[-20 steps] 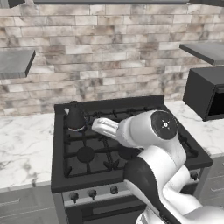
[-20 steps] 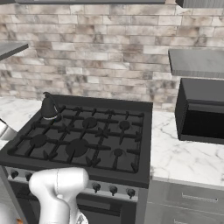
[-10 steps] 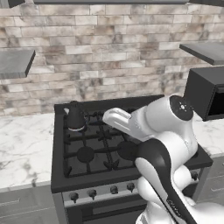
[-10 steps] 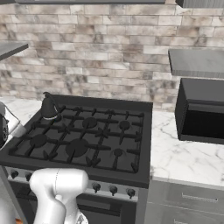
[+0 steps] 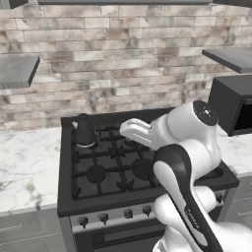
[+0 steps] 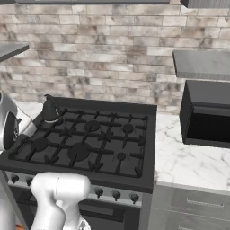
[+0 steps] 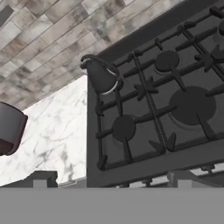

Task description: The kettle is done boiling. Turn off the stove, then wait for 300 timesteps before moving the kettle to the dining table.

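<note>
My gripper [image 7: 111,181] hangs wide open and empty above the stove [image 5: 118,170], probably heading for its knobs [image 5: 115,215], while the kettle [image 5: 84,131] sits on its back-left burner.

Matt dark kettle [image 5: 84,132] on black cast-iron stove [image 5: 123,167] grates; veined polished marble counter [image 5: 27,167].

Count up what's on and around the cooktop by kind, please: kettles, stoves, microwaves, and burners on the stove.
Kettle: 1
Stove: 1
Microwave: 1
Burners on the stove: 6
Total: 9
</note>
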Controlling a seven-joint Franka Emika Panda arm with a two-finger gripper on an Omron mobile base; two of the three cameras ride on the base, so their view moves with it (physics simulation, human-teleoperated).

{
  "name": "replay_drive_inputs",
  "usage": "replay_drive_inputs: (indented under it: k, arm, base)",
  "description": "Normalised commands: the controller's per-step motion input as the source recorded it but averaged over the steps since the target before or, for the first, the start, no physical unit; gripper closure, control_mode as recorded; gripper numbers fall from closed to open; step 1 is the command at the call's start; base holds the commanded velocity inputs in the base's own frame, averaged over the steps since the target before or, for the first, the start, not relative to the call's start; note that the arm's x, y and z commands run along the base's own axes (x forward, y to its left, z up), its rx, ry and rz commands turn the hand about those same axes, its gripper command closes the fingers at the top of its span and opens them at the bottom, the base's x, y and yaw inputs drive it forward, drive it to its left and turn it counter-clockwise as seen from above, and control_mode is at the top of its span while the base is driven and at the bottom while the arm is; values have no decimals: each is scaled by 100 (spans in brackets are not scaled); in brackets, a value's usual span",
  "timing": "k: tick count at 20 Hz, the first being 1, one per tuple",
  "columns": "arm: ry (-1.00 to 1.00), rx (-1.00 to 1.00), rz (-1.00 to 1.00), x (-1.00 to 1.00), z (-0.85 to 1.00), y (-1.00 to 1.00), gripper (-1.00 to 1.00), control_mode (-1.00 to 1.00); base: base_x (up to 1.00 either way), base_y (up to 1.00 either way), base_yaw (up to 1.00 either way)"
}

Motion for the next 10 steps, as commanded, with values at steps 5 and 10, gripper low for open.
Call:
replay_drive_inputs:
  k: [5,10]
  arm:
    - [1,-10,10,15,0,-5,-100,-100]
    - [0,-4,16,23,0,-11,-100,-100]
  base:
    - [0,0,0]
    - [0,0,0]
